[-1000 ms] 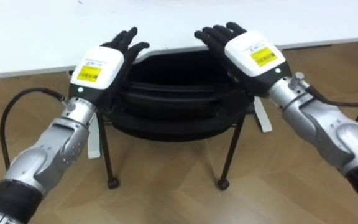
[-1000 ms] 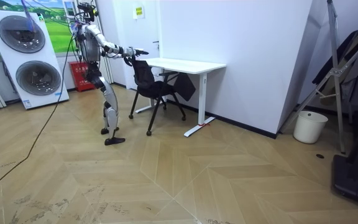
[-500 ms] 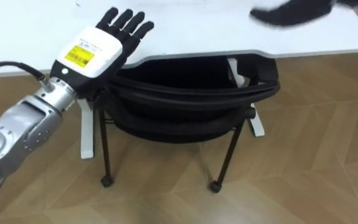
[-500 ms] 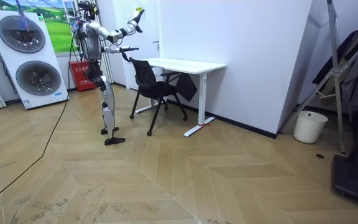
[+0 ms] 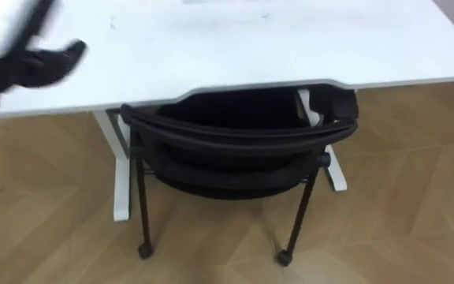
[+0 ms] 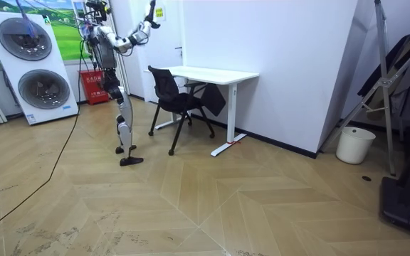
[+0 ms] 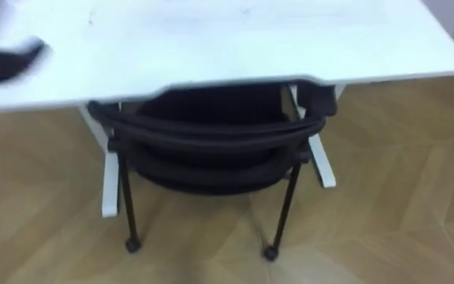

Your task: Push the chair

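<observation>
The black chair [image 5: 243,142] stands on castors with its seat tucked under the white desk [image 5: 251,39] and its curved backrest at the desk's front edge. Nothing touches it. My left hand [image 5: 30,65] is a dark blur over the desk's far left corner, well clear of the backrest. In the room view I stand upright behind the chair [image 6: 169,89] with an arm raised high, and my right hand [image 6: 150,8] is up near the wall above the desk [image 6: 212,73].
White desk legs [image 5: 120,181] flank the chair on the wooden floor. Two stacked washing machines [image 6: 38,67] stand behind me. A white bin [image 6: 354,144] and a clothes rack [image 6: 397,85] are far off at the room view's right.
Both hands have left the chair's backrest. The right arm swung up first, then the left hand lifted away to the upper left. The chair stays under the desk.
</observation>
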`<state>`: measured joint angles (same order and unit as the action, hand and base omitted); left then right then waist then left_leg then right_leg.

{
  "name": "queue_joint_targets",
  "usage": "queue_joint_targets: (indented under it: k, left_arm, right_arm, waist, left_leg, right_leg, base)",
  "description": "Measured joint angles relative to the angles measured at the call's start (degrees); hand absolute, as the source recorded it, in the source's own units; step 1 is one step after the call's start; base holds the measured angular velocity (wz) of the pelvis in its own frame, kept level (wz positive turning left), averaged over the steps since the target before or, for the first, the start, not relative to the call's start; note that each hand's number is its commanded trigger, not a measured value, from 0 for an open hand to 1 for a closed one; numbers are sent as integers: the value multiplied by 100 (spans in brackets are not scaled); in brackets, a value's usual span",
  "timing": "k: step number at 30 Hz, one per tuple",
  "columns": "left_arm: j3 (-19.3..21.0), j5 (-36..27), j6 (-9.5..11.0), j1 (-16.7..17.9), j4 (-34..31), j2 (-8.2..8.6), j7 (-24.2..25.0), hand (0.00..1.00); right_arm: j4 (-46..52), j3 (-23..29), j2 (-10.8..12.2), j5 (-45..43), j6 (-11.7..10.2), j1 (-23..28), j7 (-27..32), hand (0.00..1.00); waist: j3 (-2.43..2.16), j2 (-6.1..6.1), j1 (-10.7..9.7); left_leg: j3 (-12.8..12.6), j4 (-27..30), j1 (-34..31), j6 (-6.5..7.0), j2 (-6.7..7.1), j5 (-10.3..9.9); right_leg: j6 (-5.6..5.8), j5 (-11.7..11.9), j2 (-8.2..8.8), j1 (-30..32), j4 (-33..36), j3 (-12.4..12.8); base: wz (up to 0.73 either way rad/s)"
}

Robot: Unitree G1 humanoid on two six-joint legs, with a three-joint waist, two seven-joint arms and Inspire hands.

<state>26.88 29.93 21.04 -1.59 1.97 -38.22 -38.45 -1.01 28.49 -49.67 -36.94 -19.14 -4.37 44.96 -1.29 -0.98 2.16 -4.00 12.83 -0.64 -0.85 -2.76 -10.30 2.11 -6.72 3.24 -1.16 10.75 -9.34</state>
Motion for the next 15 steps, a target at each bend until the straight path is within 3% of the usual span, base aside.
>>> queue_joint_targets:
  k: [1,2,3,5,6,8,9,11,13,15]
  left_arm:
    - [495,-429,-53,461,5,77,-309,0]
    - [861,-998,-119,998,31,253,-587,0]
    - [1035,-1299,-174,1230,38,374,-693,0]
    - [1368,-2693,-308,1986,214,956,-1162,0]
    - [1390,-3049,-353,2103,323,1078,-1267,0]
    - [1417,-4601,-525,2524,1123,1388,-1499,0]
    - [1424,-4962,-577,2596,1352,1463,-1500,0]
    - [1443,-6119,-697,2740,2416,1905,-1478,0]
    - [1434,-6555,-741,2752,3293,2178,-1397,0]
    - [1381,-6609,-751,2768,4110,2442,-1142,0]
  right_arm:
    - [-32,400,109,627,-24,382,185,0]
    - [-76,815,222,1457,-23,806,365,0]
    - [-97,1060,326,1893,-4,1004,450,0]
    - [-409,1823,938,3958,47,1684,768,0]
    - [-574,1985,1112,4510,58,1860,806,0]
    - [-1304,2361,1899,6792,274,2521,673,0]
    - [-1547,2374,2099,7258,324,2703,587,0]
    - [-2548,2411,2961,8988,577,3086,127,0]
    - [-3498,2340,3453,9733,659,3141,-207,0]
    - [-4603,2169,3847,9809,738,3153,-666,0]
  waist:
    - [15,-18,-43]
    - [-6,16,-110]
    - [-2,23,-179]
    - [19,-1,-268]
    - [29,5,-280]
    - [35,-37,-314]
    - [28,-28,-312]
    - [19,-34,-310]
    - [11,-2,-328]
    - [-10,37,-358]
  left_leg:
    - [-93,-116,208,-6,33,0]
    - [-172,-200,345,-13,29,-5]
    - [-172,-218,368,-20,29,-9]
    - [-216,-242,424,-46,28,-24]
    - [-214,-247,416,-56,24,-30]
    - [-195,-255,303,-74,-2,-41]
    - [-196,-256,288,-79,-6,-44]
    - [-216,-294,293,-91,-13,-62]
    - [-232,-280,300,-95,-15,-100]
    - [-206,-243,292,-100,-21,-161]
  right_leg:
    - [-51,-138,27,-83,21,75]
    - [-54,-201,22,-125,37,143]
    - [-52,-243,25,-129,65,144]
    - [-62,-363,24,-59,213,197]
    - [-66,-369,16,-46,211,205]
    - [-78,-371,-12,27,186,180]
    - [-85,-367,-19,39,188,181]
    - [-90,-373,-18,54,185,179]
    - [-88,-403,-18,53,191,201]
    - [-76,-439,-14,22,197,202]
  base:
    - [-32]
    - [-27]
    - [-21]
    - [-7]
    - [0]
    - [0]
    - [0]
    - [-4]
    - [-2]
    - [2]
